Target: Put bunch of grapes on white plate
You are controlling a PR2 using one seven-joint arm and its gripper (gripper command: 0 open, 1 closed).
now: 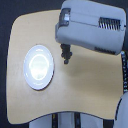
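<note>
The white plate (38, 67) lies on the wooden table toward the exterior view's left, round and glossy, with nothing on it. My arm's large grey forearm (90, 27) reaches in from the upper right. Under its front end a dark, bumpy shape hangs down over the table, just to the right of the plate's rim; this is my gripper (66, 54). It is too dark and small to separate the fingers from anything held between them. No bunch of grapes shows apart from this shape, and none lies on the visible table.
The light wooden table (85, 90) has rounded corners and a dark floor around it. White and dark robot parts (122, 107) stand at the right edge and along the bottom. The forearm hides the table's upper right part.
</note>
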